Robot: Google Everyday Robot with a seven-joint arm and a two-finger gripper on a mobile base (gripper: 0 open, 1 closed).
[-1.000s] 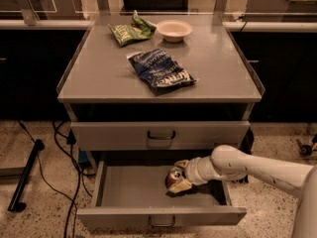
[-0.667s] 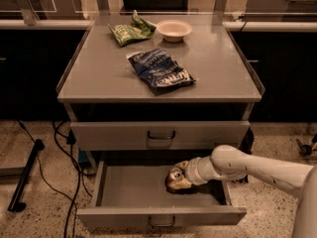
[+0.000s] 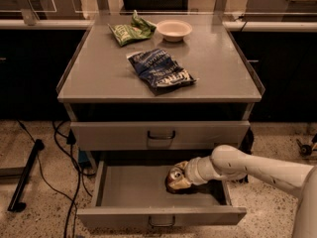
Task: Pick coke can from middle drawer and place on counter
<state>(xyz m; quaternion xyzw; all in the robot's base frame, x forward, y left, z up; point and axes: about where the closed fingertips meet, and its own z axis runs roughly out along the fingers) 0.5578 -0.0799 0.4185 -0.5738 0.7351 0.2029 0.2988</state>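
Observation:
The middle drawer (image 3: 126,190) is pulled out below the cabinet, and its grey tray floor shows. The coke can (image 3: 172,183) is in the drawer's right half, dark red with its silver top turned up and toward the left. My gripper (image 3: 181,177) reaches into the drawer from the right on the white arm (image 3: 247,165) and sits right at the can, partly covering it. The counter (image 3: 99,76) is the flat grey cabinet top above.
On the counter lie a blue chip bag (image 3: 161,71), a green chip bag (image 3: 130,31) and a white bowl (image 3: 174,29). A closed drawer front with a black loop handle (image 3: 161,134) is above the open drawer. Cables (image 3: 64,148) and a black pole (image 3: 25,175) lie on the floor at left.

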